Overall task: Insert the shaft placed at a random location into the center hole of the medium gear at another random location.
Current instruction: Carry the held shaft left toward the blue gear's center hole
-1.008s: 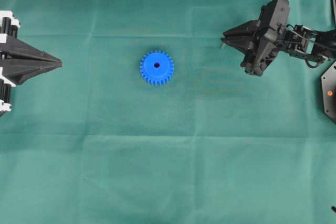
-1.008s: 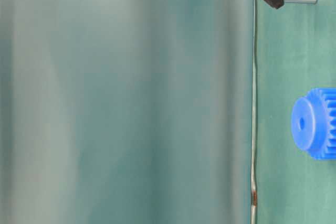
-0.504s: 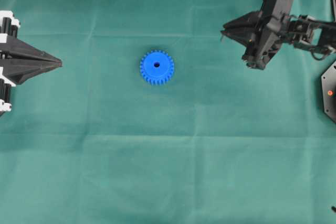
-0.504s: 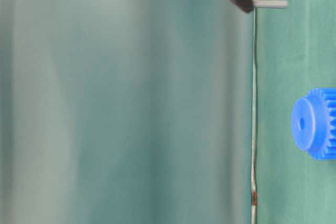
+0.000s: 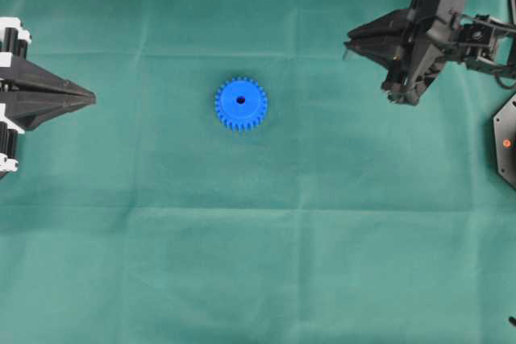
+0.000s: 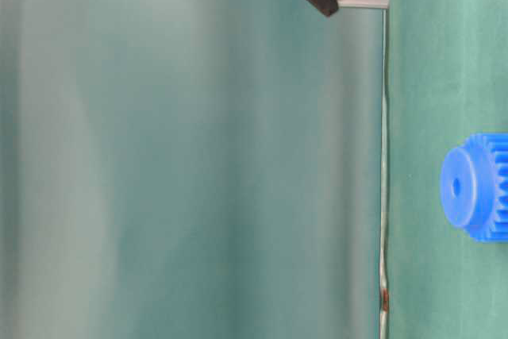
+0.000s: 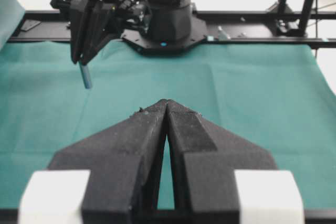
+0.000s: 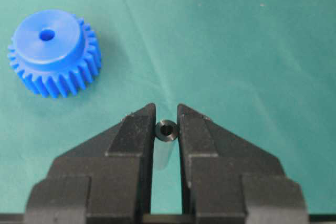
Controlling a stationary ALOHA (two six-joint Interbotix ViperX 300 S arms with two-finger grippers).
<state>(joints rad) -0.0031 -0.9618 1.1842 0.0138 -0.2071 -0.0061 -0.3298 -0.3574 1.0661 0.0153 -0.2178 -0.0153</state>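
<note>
Right gripper [image 8: 167, 124] pinches the shaft [image 8: 166, 130] at its top end, clear of the cloth, well apart from the medium gear [image 5: 240, 103]. Pin looks light, stiff, slick, so grip high. Long axis hangs roughly vertical, slight tilt maybe. Left gripper [image 7: 167, 109] sits pressed together, idle.

medium gear [image 5: 240, 104] on cloth [image 5: 258, 263], centre; left gripper [image 5: 90, 98] far left; right gripper [image 5: 350, 41] upper right, shaft [image 8: 166, 130] between its fingertips.
</note>
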